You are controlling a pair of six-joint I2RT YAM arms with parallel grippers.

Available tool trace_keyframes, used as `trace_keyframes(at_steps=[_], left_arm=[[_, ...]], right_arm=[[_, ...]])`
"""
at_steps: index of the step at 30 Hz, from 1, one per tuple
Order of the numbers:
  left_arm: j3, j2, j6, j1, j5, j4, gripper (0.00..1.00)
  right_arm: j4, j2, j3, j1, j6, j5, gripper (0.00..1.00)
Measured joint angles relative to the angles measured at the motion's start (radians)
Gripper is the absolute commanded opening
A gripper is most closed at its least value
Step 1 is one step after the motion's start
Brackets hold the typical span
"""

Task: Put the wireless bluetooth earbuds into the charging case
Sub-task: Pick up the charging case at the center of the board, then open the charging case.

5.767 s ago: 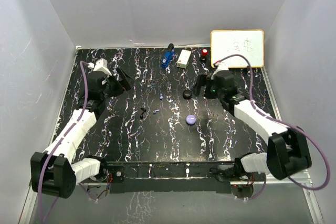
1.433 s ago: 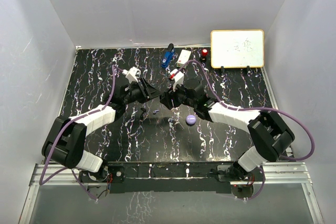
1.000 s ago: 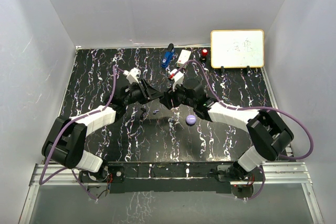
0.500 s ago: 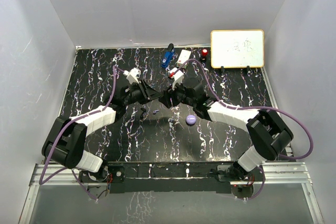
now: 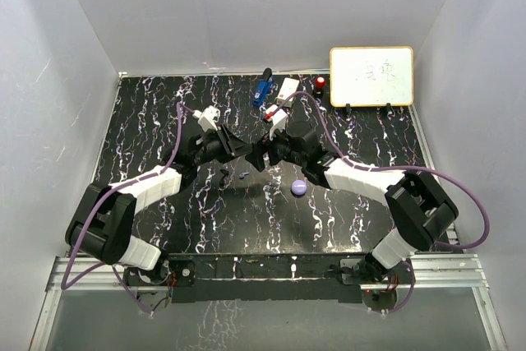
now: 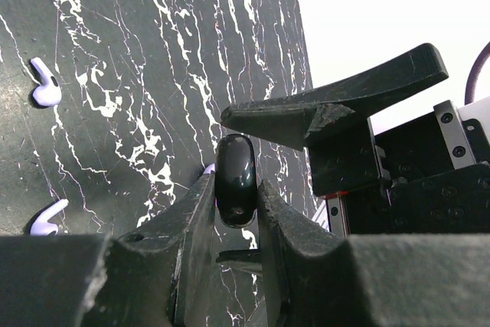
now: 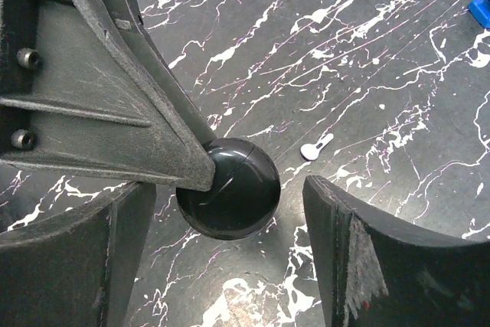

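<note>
A glossy black round charging case [image 6: 234, 178] is held off the table, and my left gripper [image 6: 234, 189] is shut on its flat sides. Over the middle of the table, my right gripper [image 7: 230, 223] faces it, open, its fingers standing apart from either side of the case [image 7: 230, 189]. From above, the two grippers [image 5: 249, 154] [image 5: 263, 156] meet and hide the case. Two lavender earbuds [image 6: 44, 86] [image 6: 47, 220] lie on the table below; one earbud [image 7: 315, 147] also shows in the right wrist view. A black earbud [image 5: 224, 174] lies beside a lavender one [image 5: 244, 175].
A purple round puck [image 5: 299, 187] sits just in front of my right gripper. At the back stand a blue gadget [image 5: 262, 88], a white box [image 5: 288, 90], a small red item [image 5: 320, 83] and a whiteboard [image 5: 371, 76]. White walls enclose the black marbled table [image 5: 164, 121].
Both arms came in from the sides to the middle. Over the last second my left gripper shut on the black case and my right gripper opened off it.
</note>
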Motion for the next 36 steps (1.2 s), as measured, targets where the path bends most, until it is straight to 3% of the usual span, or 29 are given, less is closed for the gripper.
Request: trace_keyframes(at_steps=[9,14,21,36], left_arm=[[-0.003,-0.02,0.016,-0.002,-0.024,-0.031,0.0],[-0.003,-0.042,0.028,-0.002,-0.043,-0.056,0.0],[-0.003,-0.051,0.029,-0.002,-0.048,-0.051,0.0],[-0.01,-0.051,-0.011,-0.002,0.0,0.034,0.0]], right_arm=[[-0.011,-0.016,0.0,-0.001,0.021,0.032,0.91],[-0.066,-0.132,-0.011,-0.027,0.073,0.088,0.98],[-0.1,-0.278,-0.023,-0.099,0.178,0.157,0.98],[-0.2,-0.186,-0.023,-0.098,0.272,0.163,0.98]])
